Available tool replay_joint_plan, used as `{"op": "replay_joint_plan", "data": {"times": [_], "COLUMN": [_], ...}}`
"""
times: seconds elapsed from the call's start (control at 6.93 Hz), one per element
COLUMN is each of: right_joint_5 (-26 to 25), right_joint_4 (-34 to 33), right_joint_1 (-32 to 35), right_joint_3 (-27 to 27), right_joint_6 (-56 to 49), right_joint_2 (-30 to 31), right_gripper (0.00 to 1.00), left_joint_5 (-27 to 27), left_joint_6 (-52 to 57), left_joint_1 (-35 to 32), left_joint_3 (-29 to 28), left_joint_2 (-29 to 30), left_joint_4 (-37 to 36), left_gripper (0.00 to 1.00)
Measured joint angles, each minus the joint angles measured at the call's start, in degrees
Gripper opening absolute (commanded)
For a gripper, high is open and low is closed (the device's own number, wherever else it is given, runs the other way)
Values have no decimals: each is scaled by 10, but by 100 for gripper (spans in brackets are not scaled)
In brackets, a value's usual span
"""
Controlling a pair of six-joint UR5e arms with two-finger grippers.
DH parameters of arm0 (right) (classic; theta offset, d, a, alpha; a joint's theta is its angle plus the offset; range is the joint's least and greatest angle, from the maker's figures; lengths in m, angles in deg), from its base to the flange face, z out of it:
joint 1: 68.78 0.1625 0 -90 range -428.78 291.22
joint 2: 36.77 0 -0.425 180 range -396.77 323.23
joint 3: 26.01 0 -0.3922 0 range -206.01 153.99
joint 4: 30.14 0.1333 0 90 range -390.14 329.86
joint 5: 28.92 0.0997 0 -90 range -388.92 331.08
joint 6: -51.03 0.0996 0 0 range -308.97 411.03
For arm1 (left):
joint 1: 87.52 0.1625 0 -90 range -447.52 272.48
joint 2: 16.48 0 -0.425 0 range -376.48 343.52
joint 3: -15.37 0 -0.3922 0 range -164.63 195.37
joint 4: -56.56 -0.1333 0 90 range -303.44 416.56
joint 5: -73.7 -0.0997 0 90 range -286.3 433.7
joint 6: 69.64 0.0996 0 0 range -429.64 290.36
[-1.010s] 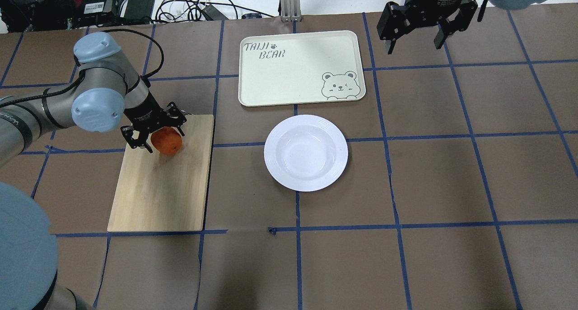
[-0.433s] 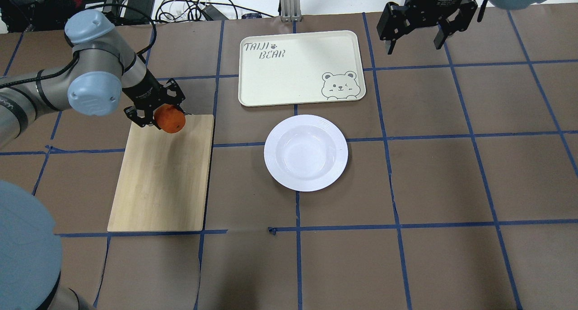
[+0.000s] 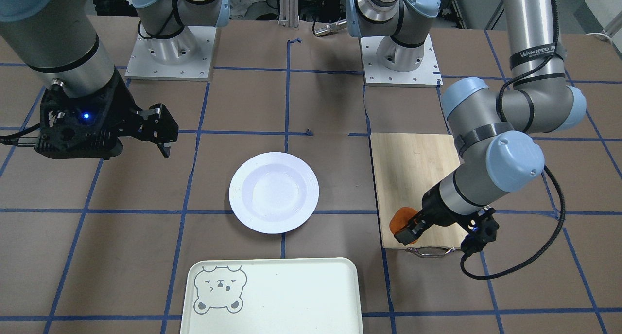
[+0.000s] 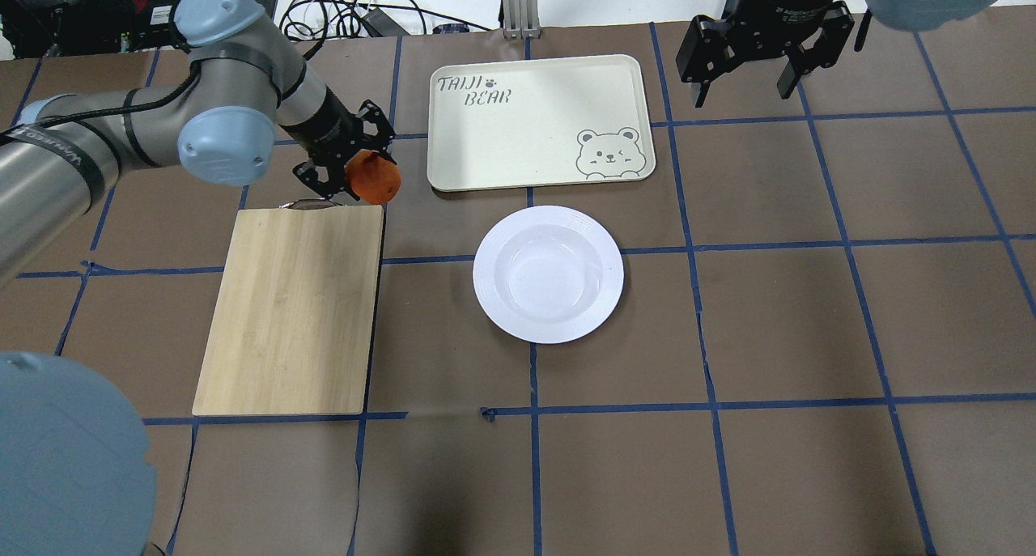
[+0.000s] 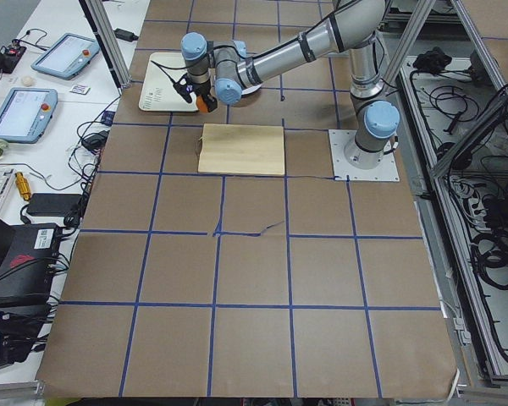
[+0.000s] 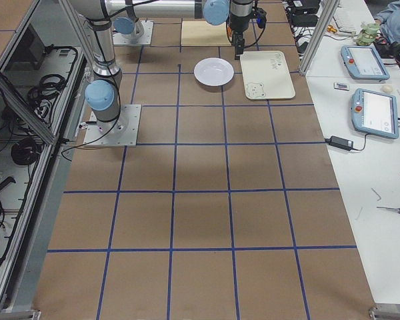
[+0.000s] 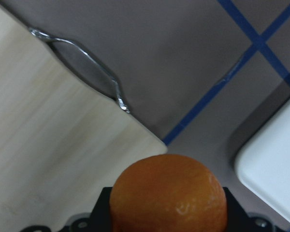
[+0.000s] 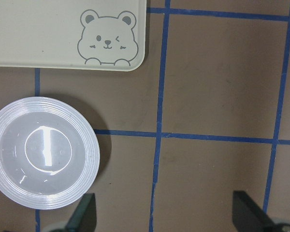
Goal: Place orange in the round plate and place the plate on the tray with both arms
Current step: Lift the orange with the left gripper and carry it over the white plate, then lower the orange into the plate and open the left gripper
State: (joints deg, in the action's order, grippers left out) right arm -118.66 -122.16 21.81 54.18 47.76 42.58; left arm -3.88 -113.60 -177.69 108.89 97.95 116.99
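Note:
My left gripper (image 4: 360,167) is shut on the orange (image 4: 375,179), a small bright fruit held in the air just past the far right corner of the bamboo board. In the left wrist view the orange (image 7: 169,193) fills the bottom middle between the jaws. The white round plate (image 4: 494,240) sits empty at the table's middle, right of the board. Behind it lies the cream tray (image 4: 526,135) with a bear face, also empty. Above the table's far right, my right gripper (image 4: 743,82) hangs open and holds nothing; its wrist view shows the plate (image 8: 9,145) and the tray (image 8: 38,34) below.
A bamboo cutting board (image 4: 291,313) with a metal handle (image 7: 87,58) at its far end lies left of the plate. Blue tape lines cross the brown table cover. Cables and boxes (image 4: 162,6) sit beyond the far edge.
My left gripper has lifted the orange off the board and carried it away from the robot and to the right, toward the tray's near left corner. The right gripper has barely moved.

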Motion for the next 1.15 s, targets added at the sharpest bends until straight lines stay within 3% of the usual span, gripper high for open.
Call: {"op": "replay_joint_plan", "data": {"times": [0.29, 0.58, 0.87, 1.01, 1.15], "right_joint_5": [0, 0, -1, -1, -1], "right_joint_4": [-1, 0, 1, 1, 0], "right_joint_1": [-1, -1, -1, -1, -1], "right_joint_3": [4, 4, 4, 4, 4], "right_joint_6": [0, 0, 0, 0, 0], "right_joint_2": [1, 1, 1, 1, 1], "right_gripper": [100, 100, 100, 100, 100], "left_joint_5": [8, 10, 13, 15, 15], "left_joint_6": [-81, -132, -145, -148, -154], "left_joint_1": [-84, -147, -170, -174, -176], "left_joint_3": [2, 13, 22, 24, 24], "left_joint_2": [8, 15, 24, 26, 27], "left_joint_4": [-24, -29, -37, -41, -43], "left_gripper": [2, 10, 33, 78, 100]}}
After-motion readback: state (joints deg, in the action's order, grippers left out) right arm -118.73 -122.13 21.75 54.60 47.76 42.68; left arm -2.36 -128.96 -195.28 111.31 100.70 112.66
